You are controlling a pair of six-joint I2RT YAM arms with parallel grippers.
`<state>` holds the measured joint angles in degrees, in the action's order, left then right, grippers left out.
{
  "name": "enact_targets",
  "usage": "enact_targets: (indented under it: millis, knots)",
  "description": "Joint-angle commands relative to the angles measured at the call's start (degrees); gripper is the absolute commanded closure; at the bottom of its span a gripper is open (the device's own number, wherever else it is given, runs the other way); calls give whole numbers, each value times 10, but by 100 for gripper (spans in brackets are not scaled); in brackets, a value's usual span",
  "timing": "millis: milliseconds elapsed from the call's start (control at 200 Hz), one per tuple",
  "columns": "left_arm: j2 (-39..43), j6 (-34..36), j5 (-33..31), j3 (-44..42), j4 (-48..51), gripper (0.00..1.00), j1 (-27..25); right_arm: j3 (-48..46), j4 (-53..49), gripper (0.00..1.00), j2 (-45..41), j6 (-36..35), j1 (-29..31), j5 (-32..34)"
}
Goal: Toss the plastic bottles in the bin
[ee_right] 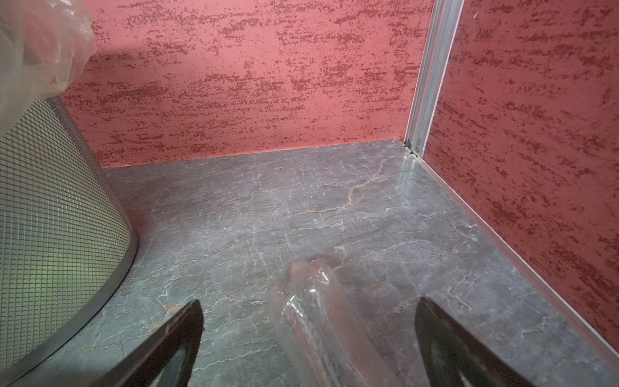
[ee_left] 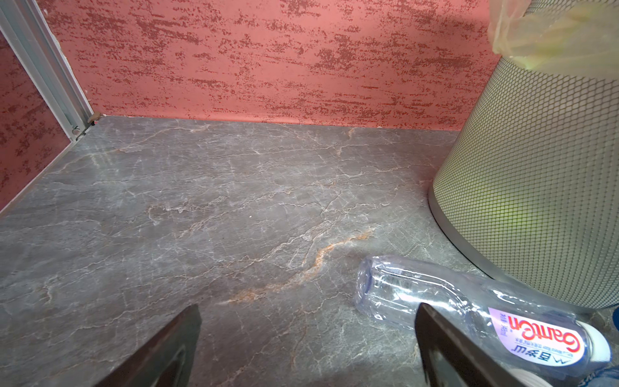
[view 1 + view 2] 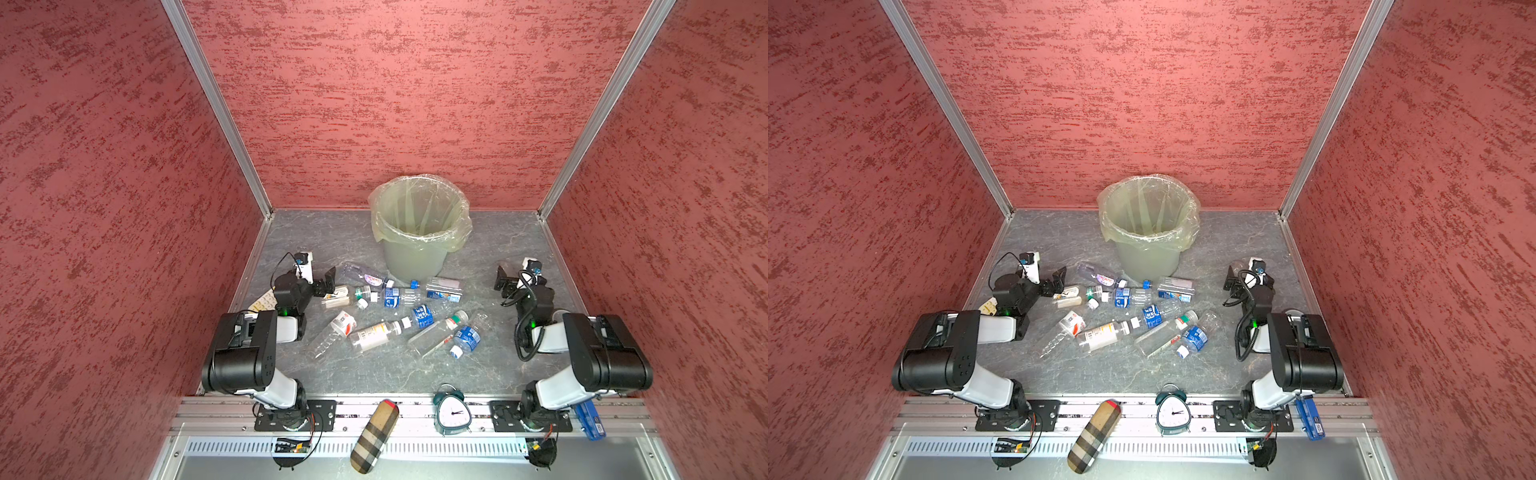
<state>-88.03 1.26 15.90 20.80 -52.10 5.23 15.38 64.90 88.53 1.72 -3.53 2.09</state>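
The plastic bottles [image 3: 374, 334] lay on their sides in a loose heap mid-table. None showed inside the bin [image 3: 415, 259], which stood at twelve o'clock of the heap, probably so that either arm could reach it. A pink-labelled bottle [image 2: 435, 295] rested close by the bin's base; whether they touched I could not tell.

At nine o'clock the left gripper [image 3: 327, 283] hung low with its fingers spread wide and holding nothing, that bottle near one finger. At three o'clock the right gripper [image 3: 503, 282] was equally spread. A clear bottle [image 1: 311, 301] lay unclamped between its fingers, which looked like the set-up for a grasp.

Beneath lay a grey, veined, stone-look table [image 3: 374, 374], with mottled red walls [image 3: 415, 104] closing three sides. At six o'clock an alarm clock [image 3: 452, 411] and a plaid case [image 3: 374, 436] sat on the front rail [image 3: 415, 409].
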Motion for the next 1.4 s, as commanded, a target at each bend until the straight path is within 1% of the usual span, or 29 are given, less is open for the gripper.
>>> enact_targets:
  millis: [0, 55, 130, 195, 286, 381, 421, 476, 531, 561, 581, 606, 666, 681, 736, 797, 867, 942, 967, 1052, 1132, 1212, 1318, 1393]
  knots:
    - [14, -24, -35, -29, -52, 1, 7, -1, 29, 1, 0, 10, 2, 27]
    - [26, -25, -41, -43, -67, 1, 7, -12, 47, 1, -4, 11, 3, 34]
    - [56, -38, -76, -61, -74, 1, 7, -15, 37, 1, -22, 12, 3, 39]
    - [97, -44, -98, -69, -51, 1, 6, -9, 5, 1, -48, 13, 4, 43]
    - [164, -46, -140, -72, 10, 1, 1, 6, -58, 1, -95, 22, 5, 70]
    - [236, -43, -187, -80, 45, 0, -16, 34, -133, 1, -131, 33, 8, 121]
    - [265, -55, -210, -80, 64, 1, -24, 55, -184, 1, -145, 55, 10, 150]
    - [301, -82, -237, -72, 108, 1, -35, 102, -278, 1, -158, 118, 10, 206]
    - [331, -103, -266, -60, 159, 1, -50, 164, -405, 1, -163, 189, 11, 260]
    - [345, -117, -282, -53, 185, 1, -61, 198, -483, 1, -164, 239, 10, 290]
    - [355, -126, -288, -50, 199, 1, -68, 219, -529, 1, -165, 262, 10, 298]
    - [368, -138, -291, -49, 214, 1, -78, 242, -573, 1, -166, 275, 10, 302]
    - [400, -174, -285, -48, 242, 1, -97, 263, -629, 1, -180, 284, 14, 304]
    - [407, -185, -282, -45, 271, 1, -103, 259, -630, 1, -187, 282, 14, 302]
    - [437, -213, -268, -26, 348, 1, -118, 244, -627, 1, -213, 257, 15, 278]
    - [463, -238, -257, -8, 420, 0, -138, 240, -647, 1, -238, 233, 17, 251]
    - [486, -253, -233, -3, 468, 1, -160, 249, -688, 1, -255, 206, 16, 202]
    - [507, -266, -217, 1, 523, 1, -184, 272, -737, 1, -246, 179, 16, 131]
    - [512, -262, -210, -1, 534, 1, -193, 283, -759, 1, -238, 178, 16, 117]
    - [527, -252, -214, -3, 582, 1, -224, 315, -817, 1, -201, 177, 16, 73]
    - [542, -247, -223, -11, 615, 1, -251, 324, -843, 1, -176, 178, 18, 69]
    - [561, -248, -218, -25, 632, 1, -265, 317, -851, 1, -166, 181, 18, 83]
    - [590, -243, -193, -40, 633, 1, -269, 315, -854, 1, -137, 181, 18, 89]
    - [600, -240, -191, -43, 630, 1, -269, 317, -852, 1, -109, 181, 19, 90]
